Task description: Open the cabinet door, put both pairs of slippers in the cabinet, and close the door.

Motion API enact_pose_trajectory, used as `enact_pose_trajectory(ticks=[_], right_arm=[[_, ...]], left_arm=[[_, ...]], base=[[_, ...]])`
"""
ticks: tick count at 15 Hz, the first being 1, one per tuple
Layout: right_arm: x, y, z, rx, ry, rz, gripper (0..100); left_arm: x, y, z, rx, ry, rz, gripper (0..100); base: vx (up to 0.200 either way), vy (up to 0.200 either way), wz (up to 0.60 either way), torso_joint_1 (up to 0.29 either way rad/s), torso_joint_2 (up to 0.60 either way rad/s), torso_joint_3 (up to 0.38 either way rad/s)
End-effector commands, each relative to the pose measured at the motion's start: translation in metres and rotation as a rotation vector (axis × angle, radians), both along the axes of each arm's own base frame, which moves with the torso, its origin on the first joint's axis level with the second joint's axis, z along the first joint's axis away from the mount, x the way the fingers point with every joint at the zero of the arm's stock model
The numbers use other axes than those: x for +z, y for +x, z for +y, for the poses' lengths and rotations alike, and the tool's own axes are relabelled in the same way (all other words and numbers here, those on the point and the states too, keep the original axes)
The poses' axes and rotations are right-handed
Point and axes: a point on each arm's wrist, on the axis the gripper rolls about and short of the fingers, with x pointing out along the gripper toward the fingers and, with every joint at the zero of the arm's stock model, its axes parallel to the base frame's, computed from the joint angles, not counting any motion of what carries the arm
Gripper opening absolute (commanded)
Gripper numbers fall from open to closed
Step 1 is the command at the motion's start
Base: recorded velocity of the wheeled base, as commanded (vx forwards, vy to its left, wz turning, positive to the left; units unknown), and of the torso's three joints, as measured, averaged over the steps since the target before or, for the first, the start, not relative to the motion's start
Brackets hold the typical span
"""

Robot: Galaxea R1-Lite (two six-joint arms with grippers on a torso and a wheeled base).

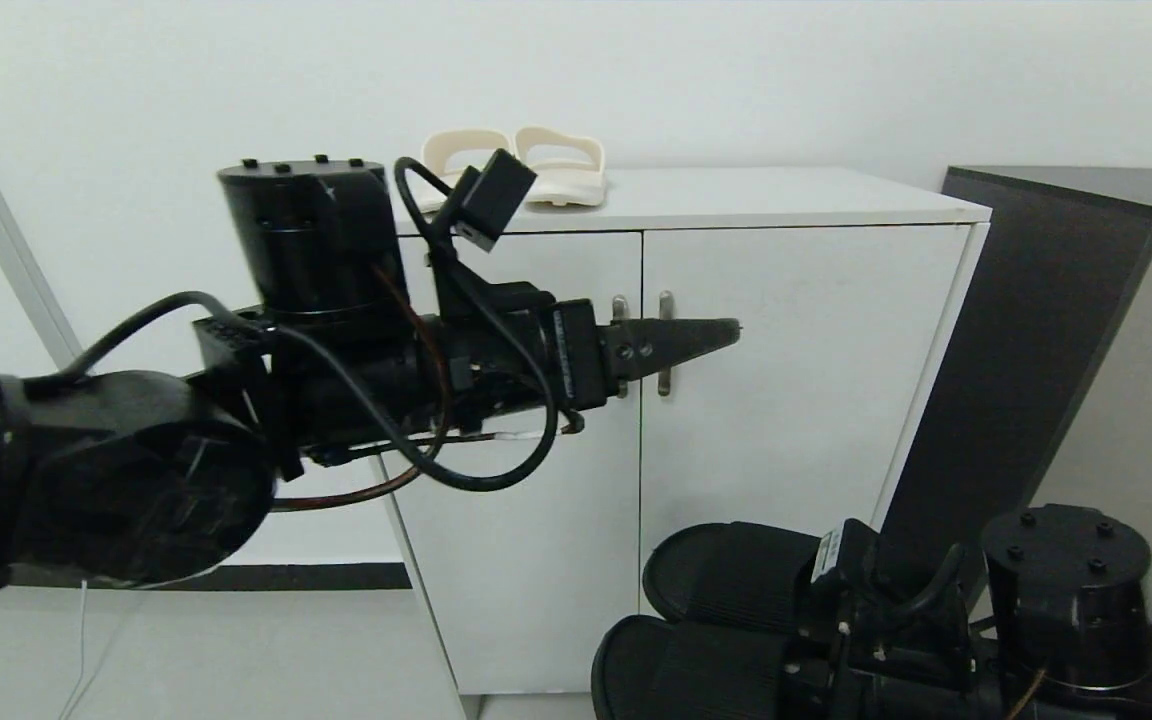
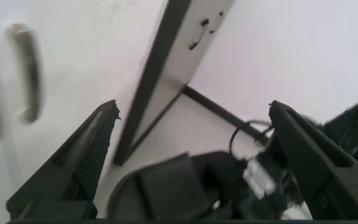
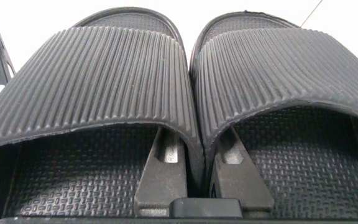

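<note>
The white cabinet (image 1: 796, 400) has both doors shut, with two metal handles (image 1: 666, 345) at the centre seam. A cream pair of slippers (image 1: 521, 165) lies on its top. My left gripper (image 1: 721, 333) hovers open just in front of the handles, and one handle (image 2: 30, 71) shows off to the side of its fingers (image 2: 95, 158). Low in front of the right door, my right gripper (image 3: 197, 177) is shut on the black pair of slippers (image 1: 716, 600). One finger (image 3: 163, 171) sits under each strap, and together they pinch the two inner walls.
A dark grey cabinet (image 1: 1026, 360) stands against the white cabinet's right side. A white wall runs behind, with a black skirting strip (image 1: 266, 577) low on the left. There is bare floor left of the cabinet.
</note>
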Motion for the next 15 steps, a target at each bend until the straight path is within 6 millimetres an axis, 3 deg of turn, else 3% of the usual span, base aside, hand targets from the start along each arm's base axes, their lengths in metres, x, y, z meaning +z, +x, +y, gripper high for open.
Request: enact_pose_trajectory(ticks=[1, 5, 11, 15], right_arm=[[0.000, 0.000, 0.000, 0.001, -0.001, 0.000, 0], [0.000, 0.000, 0.000, -0.001, 0.000, -0.001, 0], [-0.001, 0.001, 0.001, -0.002, -0.004, 0.002, 0], [-0.001, 0.001, 0.001, -0.001, -0.004, 0.002, 0]], left_arm=[[-0.015, 0.024, -0.022, -0.007, 0.013, 0.043, 100], [-0.024, 0.044, -0.035, 0.119, 0.018, 0.049, 100], [-0.022, 0.051, -0.037, 0.274, 0.010, 0.037, 100], [-0.034, 0.062, -0.044, 0.313, 0.032, 0.046, 100]], base=[[0.000, 0.000, 0.00, 0.000, 0.00, 0.000], [0.000, 0.000, 0.00, 0.000, 0.00, 0.000], [0.000, 0.000, 0.00, 0.000, 0.00, 0.000], [0.000, 0.000, 0.00, 0.000, 0.00, 0.000]])
